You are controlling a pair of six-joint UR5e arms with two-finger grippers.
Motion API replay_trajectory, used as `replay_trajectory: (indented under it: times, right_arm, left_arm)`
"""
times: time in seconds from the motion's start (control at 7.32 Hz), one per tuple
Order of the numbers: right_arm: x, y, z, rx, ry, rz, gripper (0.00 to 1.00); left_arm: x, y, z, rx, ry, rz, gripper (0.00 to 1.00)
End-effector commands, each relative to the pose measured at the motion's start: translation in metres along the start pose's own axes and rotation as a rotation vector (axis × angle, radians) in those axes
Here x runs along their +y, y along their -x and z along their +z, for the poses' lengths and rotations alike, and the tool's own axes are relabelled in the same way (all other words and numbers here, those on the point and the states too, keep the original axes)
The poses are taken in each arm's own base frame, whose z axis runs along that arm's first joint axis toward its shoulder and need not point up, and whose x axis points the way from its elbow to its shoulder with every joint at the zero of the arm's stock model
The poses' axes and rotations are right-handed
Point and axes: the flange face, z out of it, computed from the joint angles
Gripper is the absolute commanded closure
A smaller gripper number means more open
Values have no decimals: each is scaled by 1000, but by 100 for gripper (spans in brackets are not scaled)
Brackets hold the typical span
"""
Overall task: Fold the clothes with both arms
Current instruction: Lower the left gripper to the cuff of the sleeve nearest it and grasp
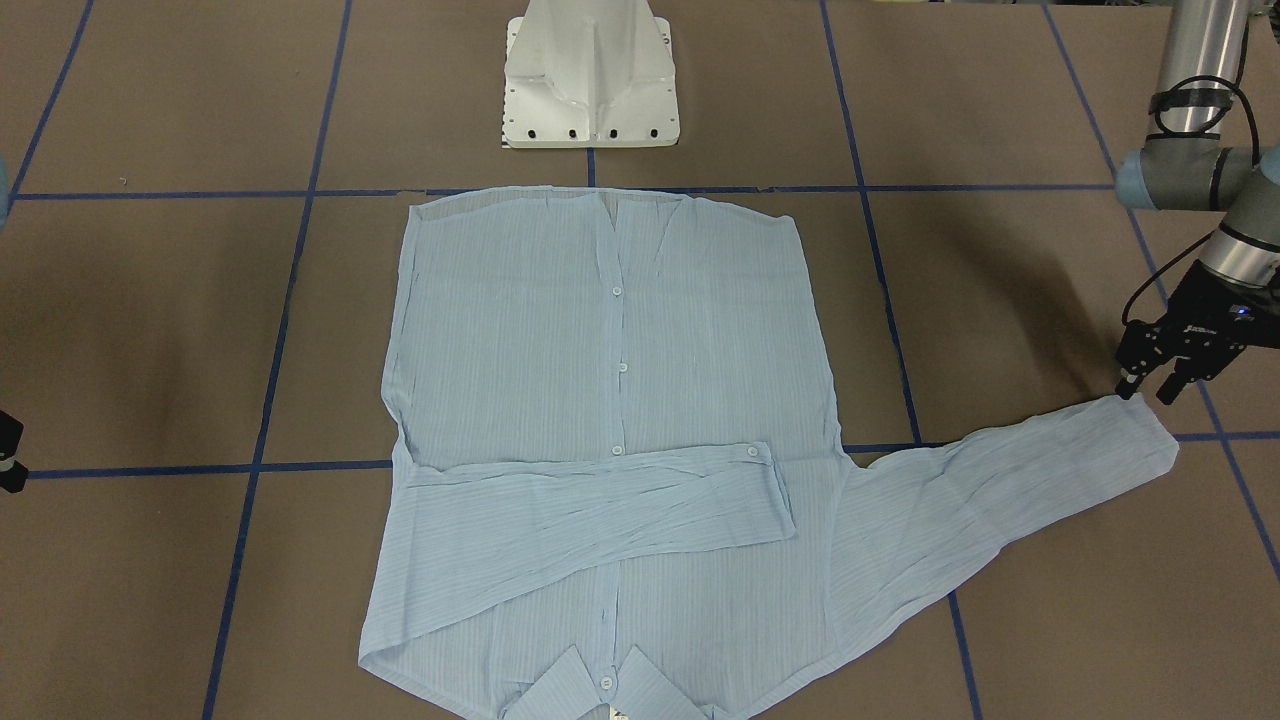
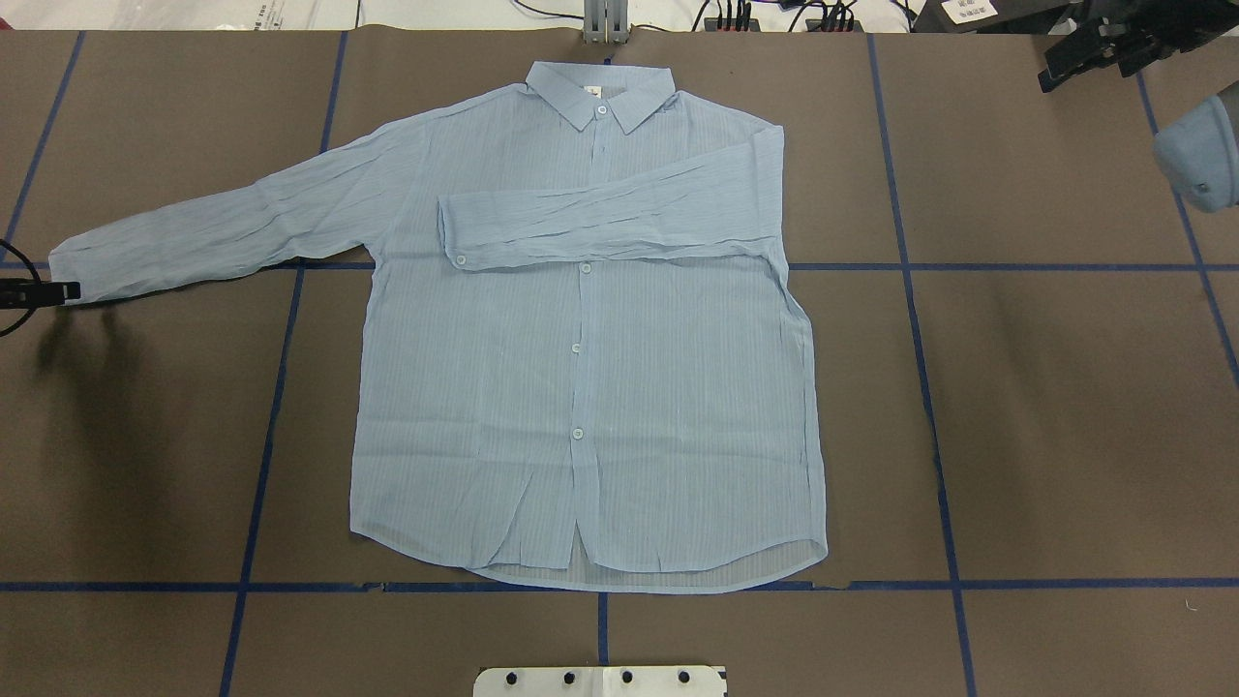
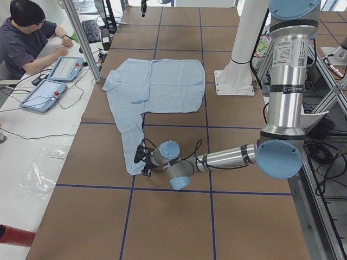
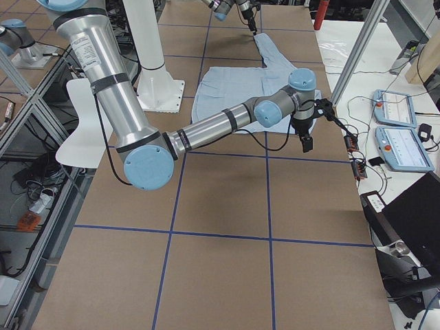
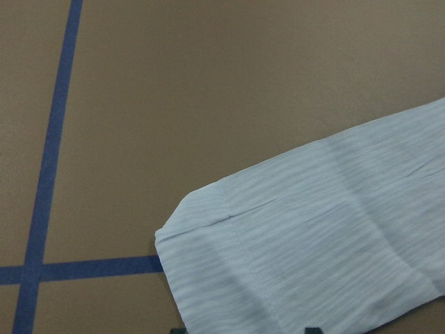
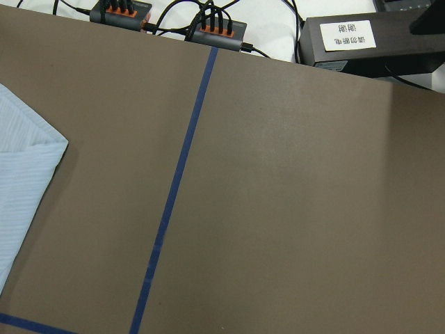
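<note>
Left tool (image 1: 1146, 388), fingers spread, poised at outstretched cuff (image 1: 1140, 435), 9 o'clock of shirt (image 2: 581, 387) overhead: you'd pinch here to fold across. Right tool (image 4: 306, 141): open and empty.

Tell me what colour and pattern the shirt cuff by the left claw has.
The shirt cuff is pale blue with fine stripes, which show best in the left wrist-mounted view.

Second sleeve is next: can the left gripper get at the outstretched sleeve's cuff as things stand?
Probably yes. The left gripper, open, is right at the edge of the cuff, which lies flat on the table with nothing over it.
</note>
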Motion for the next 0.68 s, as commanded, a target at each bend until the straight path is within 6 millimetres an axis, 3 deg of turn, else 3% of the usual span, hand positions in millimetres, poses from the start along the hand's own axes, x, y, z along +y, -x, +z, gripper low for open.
replay_trajectory:
  times: [0.0,0.55]
  right_arm:
    - [2,-2,1,2,3,1,0]
    - [3,-2,3,2,5,3,0]
  left_arm:
    - [4,-5,6,4,10,9,36]
    - [6,-4,7,2,12,10,42]
